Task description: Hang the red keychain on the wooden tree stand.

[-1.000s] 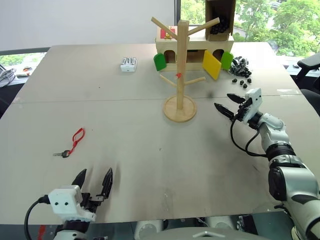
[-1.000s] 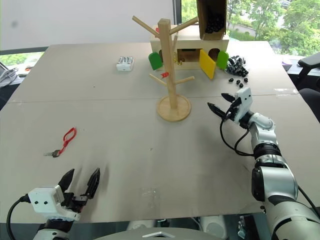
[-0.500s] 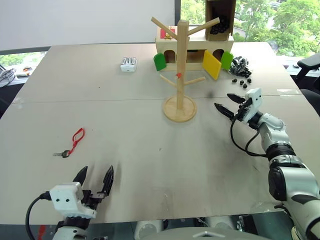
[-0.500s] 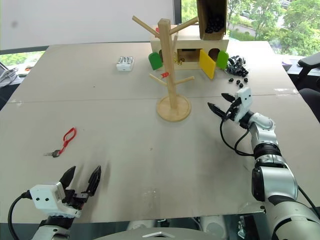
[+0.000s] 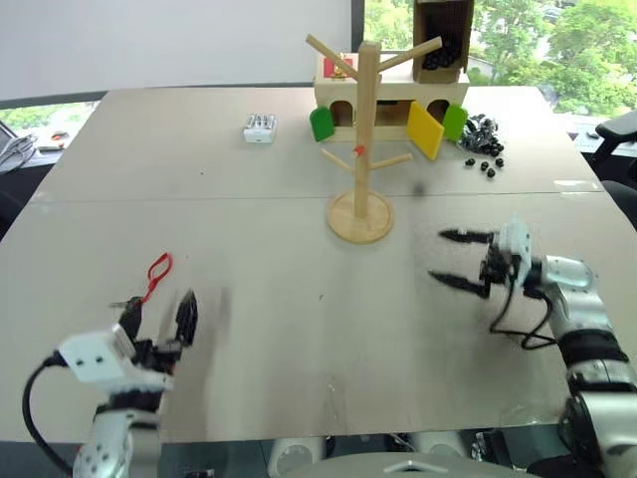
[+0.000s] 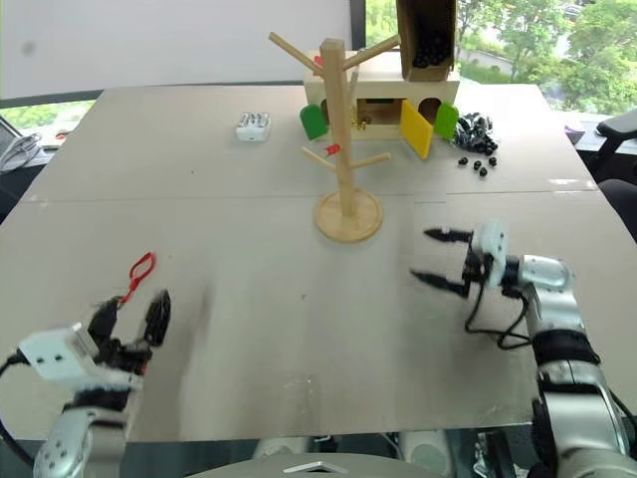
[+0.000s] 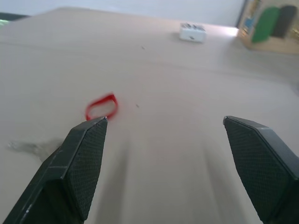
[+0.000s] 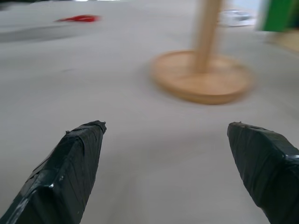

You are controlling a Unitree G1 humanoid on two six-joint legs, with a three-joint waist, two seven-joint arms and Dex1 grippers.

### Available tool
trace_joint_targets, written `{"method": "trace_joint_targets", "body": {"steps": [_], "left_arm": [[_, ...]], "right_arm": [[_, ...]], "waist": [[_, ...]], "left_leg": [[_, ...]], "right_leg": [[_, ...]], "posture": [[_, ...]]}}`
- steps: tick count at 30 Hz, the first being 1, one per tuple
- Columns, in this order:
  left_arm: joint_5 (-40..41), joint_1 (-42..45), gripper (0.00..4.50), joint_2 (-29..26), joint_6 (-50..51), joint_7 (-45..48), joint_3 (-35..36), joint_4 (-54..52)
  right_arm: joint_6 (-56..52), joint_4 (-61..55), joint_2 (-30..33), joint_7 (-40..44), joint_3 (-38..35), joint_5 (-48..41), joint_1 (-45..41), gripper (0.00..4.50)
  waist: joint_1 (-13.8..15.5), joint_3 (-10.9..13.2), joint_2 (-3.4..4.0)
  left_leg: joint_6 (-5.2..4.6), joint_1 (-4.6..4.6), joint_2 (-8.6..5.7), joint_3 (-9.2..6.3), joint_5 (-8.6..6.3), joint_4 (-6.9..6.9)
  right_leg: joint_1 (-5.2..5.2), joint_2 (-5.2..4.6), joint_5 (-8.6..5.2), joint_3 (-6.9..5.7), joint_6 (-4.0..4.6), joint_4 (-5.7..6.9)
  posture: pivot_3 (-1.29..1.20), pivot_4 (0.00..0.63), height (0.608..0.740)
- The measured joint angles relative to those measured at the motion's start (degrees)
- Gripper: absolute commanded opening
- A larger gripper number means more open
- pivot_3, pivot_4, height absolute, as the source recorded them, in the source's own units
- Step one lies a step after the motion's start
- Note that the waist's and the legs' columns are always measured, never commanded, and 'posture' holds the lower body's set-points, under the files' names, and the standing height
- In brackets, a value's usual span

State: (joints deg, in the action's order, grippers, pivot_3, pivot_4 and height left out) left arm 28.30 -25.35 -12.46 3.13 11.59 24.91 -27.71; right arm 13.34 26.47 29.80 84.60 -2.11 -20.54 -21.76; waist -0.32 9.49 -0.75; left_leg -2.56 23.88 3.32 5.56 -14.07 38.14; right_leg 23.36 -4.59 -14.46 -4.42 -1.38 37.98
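The red keychain (image 5: 156, 271) lies flat on the left side of the table, its red cord loop (image 7: 100, 106) just past my left gripper (image 5: 159, 317). That gripper is open and empty, and one finger covers most of the silver key. The wooden tree stand (image 5: 363, 149) stands upright mid-table on its round base (image 8: 205, 81), a small red item on one of the lower pegs. My right gripper (image 5: 438, 255) hovers to the right of the base, open and empty, pointing left toward the stand.
Behind the stand sits a wooden box-house (image 5: 393, 95) with green and yellow flaps. A heap of small black pieces (image 5: 483, 139) lies to its right. A small white block (image 5: 260, 127) rests at the back left.
My left gripper has risen and moved forward, close to the keychain. My right gripper has pulled back toward me and swung to point left. Both stay open.
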Motion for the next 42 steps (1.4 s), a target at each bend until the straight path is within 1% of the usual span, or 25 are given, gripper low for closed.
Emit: {"method": "trace_joint_targets", "body": {"steps": [4,8,12,16,20,25,32,35,36,38,40,42], "left_arm": [[0.1,6.9,4.12,-4.0,4.7,-2.4,1.6,1.8],[-0.1,13.2,4.12,-8.4,8.9,-3.9,4.5,9.6],[-1.1,15.2,4.12,-10.6,10.9,-3.7,4.9,13.6],[-3.5,17.0,4.12,-13.6,13.0,-1.7,4.0,20.3],[-5.6,18.7,4.12,-15.2,14.1,0.0,2.8,24.4],[-7.3,19.6,4.12,-16.3,14.7,1.9,1.9,25.0],[-8.0,19.2,4.12,-16.4,15.3,3.3,1.5,24.4],[-8.0,18.3,3.34,-15.9,15.6,3.7,1.4,23.3],[-7.9,17.7,2.75,-15.4,15.7,3.8,1.3,22.4],[-7.9,17.0,1.93,-15.0,16.0,4.1,1.1,21.5],[-8.0,16.1,0.83,-15.0,16.2,4.4,0.4,20.2],[-8.1,15.8,0.09,-14.9,16.5,4.5,-0.2,19.5]], "right_arm": [[-0.9,-7.1,1.9,1.3,1.9,-2.2,4.4,4.5],[-1.1,-13.3,2.5,1.2,2.5,-4.1,6.5,4.5],[-1.4,-16.4,2.6,0.3,2.6,-4.5,7.7,4.5],[-1.7,-19.7,2.6,-3.0,1.6,-4.8,9.4,4.5],[-1.8,-21.2,2.9,-5.2,1.2,-4.8,10.5,4.5],[-2.0,-22.9,3.0,-7.1,1.1,-4.9,11.7,4.5],[-2.0,-23.2,3.2,-7.9,1.0,-5.5,11.7,4.5],[-2.0,-23.2,3.5,-8.0,1.0,-5.8,11.7,4.5],[-2.0,-23.1,3.5,-8.0,1.0,-5.9,11.5,4.5],[-2.0,-23.1,3.6,-8.0,0.9,-6.1,11.2,4.5],[-1.8,-22.8,3.6,-7.9,0.9,-6.1,10.8,4.5],[-1.2,-22.4,3.6,-7.5,1.0,-6.0,10.5,4.5]], "waist": [[-0.3,0.0,0.0],[-0.3,0.0,-0.01],[-0.1,0.0,-0.03],[0.1,0.0,-0.05],[0.2,0.0,-0.06],[0.4,0.0,-0.04],[1.0,0.0,-0.01],[1.0,-0.1,0.02],[1.0,-0.1,0.02],[0.9,-0.1,0.04],[0.8,-0.1,0.07],[0.7,-0.1,0.08]], "left_leg": [[0.0,-0.02,-0.01,0.03,0.0,0.05],[0.03,-0.03,-0.01,0.02,0.01,0.04],[0.04,-0.03,-0.03,0.06,0.02,0.05],[0.04,-0.03,-0.03,0.07,0.01,0.05],[0.05,-0.03,-0.02,0.06,0.02,0.05],[0.16,-0.04,-0.02,0.07,0.08,0.05],[0.04,-0.06,-0.03,0.1,0.01,0.05],[0.04,-0.07,-0.03,0.12,0.01,0.05],[0.04,-0.07,-0.03,0.11,0.01,0.05],[0.04,-0.1,-0.02,0.13,0.01,0.04],[0.03,-0.12,-0.02,0.13,0.01,0.03],[0.03,-0.12,-0.02,0.13,0.01,0.02]], "right_leg": [[-0.01,0.01,0.01,0.03,0.0,0.01],[-0.01,0.05,0.0,0.02,0.0,0.01],[-0.02,0.01,0.01,0.04,-0.01,0.0],[-0.01,0.0,0.01,0.03,-0.01,0.01],[-0.01,-0.01,0.01,0.02,0.0,0.01],[-0.01,-0.05,0.01,0.03,0.0,0.02],[-0.02,-0.09,0.01,0.04,0.0,0.02],[-0.02,-0.1,0.01,0.06,0.0,0.02],[-0.02,-0.1,0.01,0.06,0.0,0.02],[-0.02,-0.09,0.01,0.08,0.0,0.02],[-0.01,-0.08,0.01,0.09,0.0,0.03],[-0.01,-0.07,0.01,0.09,0.0,0.03]], "posture": [[0.0,0.15,0.74],[0.0,0.15,0.74],[0.0,0.15,0.74],[0.0,0.15,0.74],[0.0,0.15,0.74],[0.0,0.15,0.74],[0.0,0.15,0.74],[0.0,0.15,0.74],[0.0,0.15,0.74],[0.0,0.15,0.74],[0.0,0.15,0.74],[0.0,0.15,0.74]]}}
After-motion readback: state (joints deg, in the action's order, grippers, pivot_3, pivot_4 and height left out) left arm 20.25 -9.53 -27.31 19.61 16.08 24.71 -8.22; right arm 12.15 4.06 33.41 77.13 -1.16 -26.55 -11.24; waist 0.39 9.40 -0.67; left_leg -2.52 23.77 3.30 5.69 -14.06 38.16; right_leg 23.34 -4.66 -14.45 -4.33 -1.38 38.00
